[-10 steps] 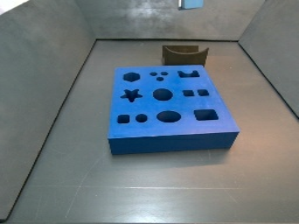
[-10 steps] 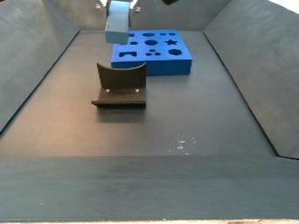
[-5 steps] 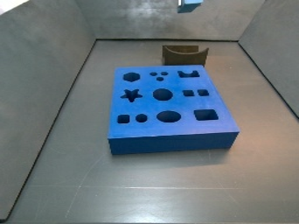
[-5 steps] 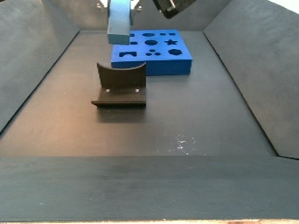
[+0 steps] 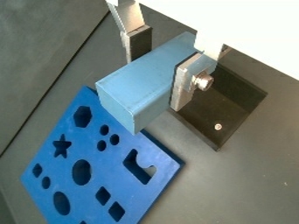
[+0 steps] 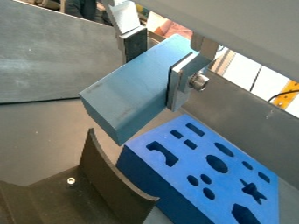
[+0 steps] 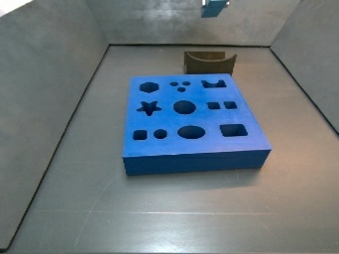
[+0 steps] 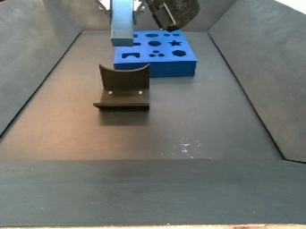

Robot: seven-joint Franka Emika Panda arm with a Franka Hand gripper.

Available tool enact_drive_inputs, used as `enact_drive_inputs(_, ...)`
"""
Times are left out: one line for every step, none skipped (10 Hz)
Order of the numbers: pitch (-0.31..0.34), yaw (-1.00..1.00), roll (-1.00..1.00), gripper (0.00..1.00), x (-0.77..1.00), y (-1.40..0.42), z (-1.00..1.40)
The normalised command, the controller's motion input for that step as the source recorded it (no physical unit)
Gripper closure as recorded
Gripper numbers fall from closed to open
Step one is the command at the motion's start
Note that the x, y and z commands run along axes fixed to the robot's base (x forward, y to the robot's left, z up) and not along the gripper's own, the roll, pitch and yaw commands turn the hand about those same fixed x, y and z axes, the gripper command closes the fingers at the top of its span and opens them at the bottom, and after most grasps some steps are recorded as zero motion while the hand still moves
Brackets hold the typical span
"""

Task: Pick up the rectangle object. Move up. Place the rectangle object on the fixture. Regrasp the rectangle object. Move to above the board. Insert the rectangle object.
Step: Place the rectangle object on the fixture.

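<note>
The gripper (image 5: 162, 63) is shut on the rectangle object (image 5: 146, 83), a light grey-blue block clamped between both silver fingers, as both wrist views show (image 6: 135, 92). In a side view the block (image 8: 122, 22) hangs upright, high in the air near the board's edge that faces the fixture. In a side view only its lower tip (image 7: 215, 5) shows at the top edge. The blue board (image 7: 192, 119) with shaped holes lies flat on the floor. The dark brown fixture (image 8: 122, 88) stands empty beside the board.
Grey walls enclose the dark floor (image 8: 180, 170) on all sides. The board (image 8: 162, 52) lies at the far end in that view. A dark part of the wrist (image 8: 174, 11) hangs beside the block. The board (image 6: 211, 171) and fixture (image 6: 105, 175) lie below the gripper.
The held block has turned slightly. The dark wrist part beside it has come further down into a side view.
</note>
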Motion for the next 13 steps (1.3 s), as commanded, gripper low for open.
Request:
enact_drive_inputs(0.057,-0.13,-0.33,1.00,0.07,0.04,-0.02)
enact_drive_inputs(0.212,-0.10,-1.00,1.00,0.13,0.14,-1.00)
enact_drive_inputs(0.208,-0.10,-1.00,1.00,0.13,0.14,-1.00)
enact_drive_inputs(0.229,-0.13,-1.00,1.00,0.14,0.14,-1.00)
enact_drive_inputs(0.257,-0.16,-1.00,1.00,0.15,0.14,-1.00)
enact_drive_inputs(0.266,-0.23,-1.00,1.00,0.16,0.14,-1.00)
enact_drive_inputs(0.257,-0.25,-1.00,1.00,0.16,0.14,-1.00)
enact_drive_inputs(0.217,-0.24,-0.88,1.00,0.18,0.15,-1.00)
enact_drive_inputs(0.181,-0.24,-0.75,1.00,0.19,0.15,-1.00)
enact_drive_inputs(0.106,-0.24,-0.53,1.00,0.18,0.12,-0.90)
enact_drive_inputs(0.051,-0.23,-0.41,1.00,0.15,0.10,-0.72)
enact_drive_inputs(-0.001,-0.21,-0.33,1.00,0.11,0.08,-0.47)
enact_drive_inputs(-0.039,-0.19,-0.29,1.00,0.10,0.06,-0.29)
